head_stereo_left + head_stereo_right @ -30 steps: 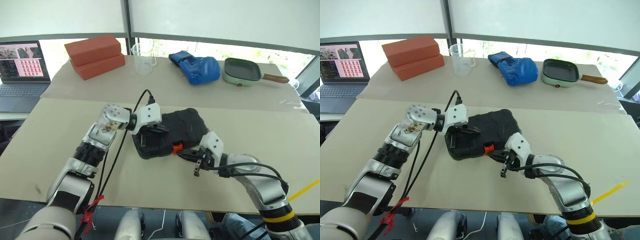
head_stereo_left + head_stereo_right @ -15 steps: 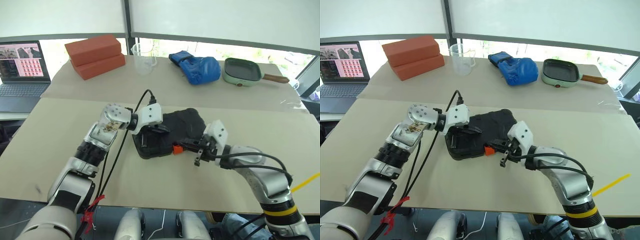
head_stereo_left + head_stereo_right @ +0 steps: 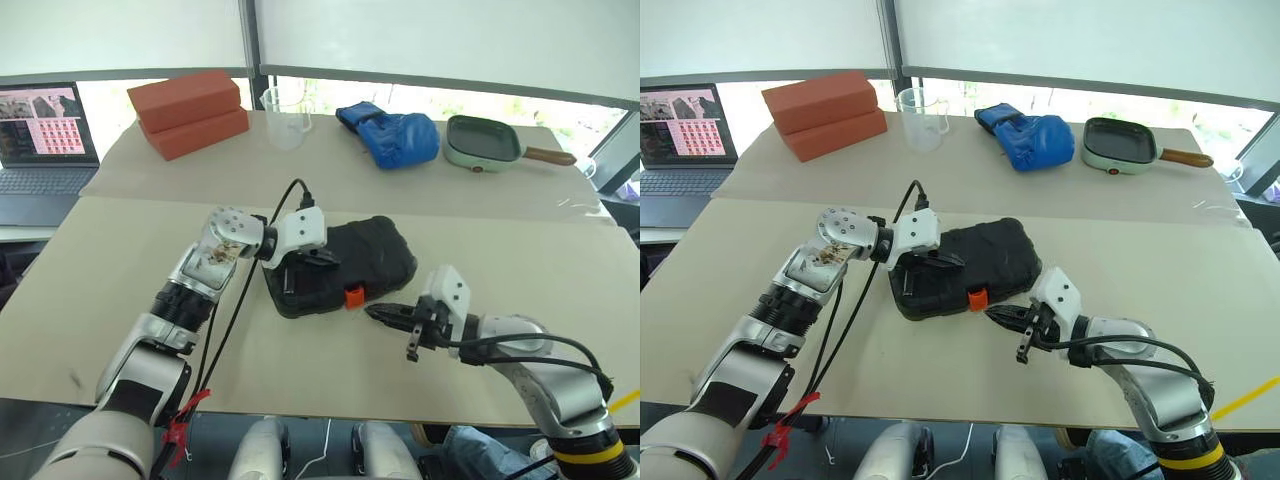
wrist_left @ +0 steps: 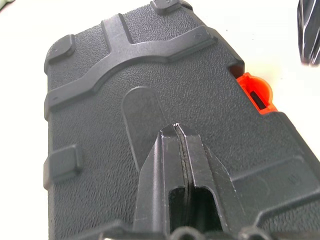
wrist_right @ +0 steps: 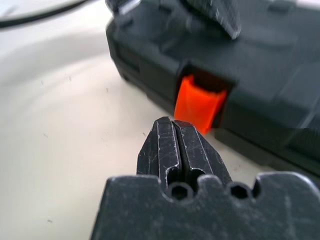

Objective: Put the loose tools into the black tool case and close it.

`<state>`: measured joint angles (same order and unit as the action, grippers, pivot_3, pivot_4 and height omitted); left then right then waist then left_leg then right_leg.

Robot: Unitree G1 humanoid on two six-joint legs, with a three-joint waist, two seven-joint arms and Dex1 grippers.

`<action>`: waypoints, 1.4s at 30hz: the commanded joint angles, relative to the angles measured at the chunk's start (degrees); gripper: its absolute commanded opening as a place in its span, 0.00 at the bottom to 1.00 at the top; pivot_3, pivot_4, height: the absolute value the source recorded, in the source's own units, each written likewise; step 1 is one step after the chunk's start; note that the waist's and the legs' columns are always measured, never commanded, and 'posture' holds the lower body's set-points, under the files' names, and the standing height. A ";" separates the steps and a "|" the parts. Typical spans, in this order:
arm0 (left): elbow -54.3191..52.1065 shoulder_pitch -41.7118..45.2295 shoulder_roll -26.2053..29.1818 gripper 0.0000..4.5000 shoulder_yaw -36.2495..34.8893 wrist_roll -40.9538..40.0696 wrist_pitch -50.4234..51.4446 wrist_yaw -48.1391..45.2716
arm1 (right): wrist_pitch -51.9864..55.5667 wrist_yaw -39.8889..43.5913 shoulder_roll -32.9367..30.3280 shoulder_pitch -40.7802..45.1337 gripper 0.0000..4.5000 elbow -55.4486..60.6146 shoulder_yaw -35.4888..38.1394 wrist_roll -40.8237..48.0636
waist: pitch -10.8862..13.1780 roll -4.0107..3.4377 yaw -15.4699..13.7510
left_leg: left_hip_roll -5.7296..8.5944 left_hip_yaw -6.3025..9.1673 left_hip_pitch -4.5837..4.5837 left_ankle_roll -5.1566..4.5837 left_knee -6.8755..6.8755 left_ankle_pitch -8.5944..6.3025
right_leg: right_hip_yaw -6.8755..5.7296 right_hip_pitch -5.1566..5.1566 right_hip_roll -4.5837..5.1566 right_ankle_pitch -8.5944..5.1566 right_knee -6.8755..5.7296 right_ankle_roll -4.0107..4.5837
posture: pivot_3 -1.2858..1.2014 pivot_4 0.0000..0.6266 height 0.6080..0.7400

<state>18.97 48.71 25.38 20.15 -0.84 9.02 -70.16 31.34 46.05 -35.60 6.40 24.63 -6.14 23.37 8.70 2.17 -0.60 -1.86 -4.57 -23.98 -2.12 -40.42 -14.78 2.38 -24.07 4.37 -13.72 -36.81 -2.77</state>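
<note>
The black moulded plastic tool case (image 3: 340, 264) lies closed and flat near the middle of the beige table (image 3: 120, 290), its textured lid ribbed and its small orange latch (image 3: 353, 296) on the edge facing the robot. The left end effector (image 4: 176, 131) is clenched, its tip resting on the lid, while the right end effector (image 3: 380, 312), also clenched and holding nothing, hovers just short of the latch. At the table's far side, a clear plastic measuring jug (image 3: 285, 116) and a pale green square pan (image 3: 485, 142) both look empty.

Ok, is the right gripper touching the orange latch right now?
No. The right gripper, jaws shut, sits short of the orange latch with bare table between them.
</note>
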 commanded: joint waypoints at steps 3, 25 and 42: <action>1.39 0.07 -0.40 0.01 2.08 1.84 0.14 -0.84 | -3.79 0.24 1.73 3.66 0.00 -3.79 -2.24 -2.93 | 0.00 0.00 -0.05 | 0.01 0.00 0.00 0.00 0.00 0.00 | 0.01 0.01 0.01 0.00 0.01 0.00 | 0.52 0.24 0.99; 1.75 -0.72 -1.48 0.01 2.59 2.45 0.12 -0.24 | -7.28 -1.49 7.22 11.32 0.00 -13.70 -4.03 -9.58 | 0.00 0.00 0.27 | -0.01 -0.03 0.10 0.03 0.00 0.03 | 0.04 0.02 -0.01 0.01 -0.13 0.02 | 0.52 0.24 0.99; -4.43 -6.60 6.58 0.31 -4.92 -4.03 8.97 -2.67 | -0.29 9.47 -4.46 3.32 0.33 0.06 6.95 3.54 | -0.02 0.00 1.06 | -0.08 0.01 0.13 0.00 0.03 0.01 | 0.06 0.03 -0.03 0.00 -0.11 0.03 | 0.52 0.24 0.99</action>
<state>16.40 45.28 28.61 15.90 -4.07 13.79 -70.51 29.67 52.40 -37.68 10.54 21.06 -3.39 23.09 8.68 2.17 0.46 -1.95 -4.56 -23.83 -2.12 -40.32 -14.77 2.44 -24.04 4.34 -13.73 -36.92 -2.72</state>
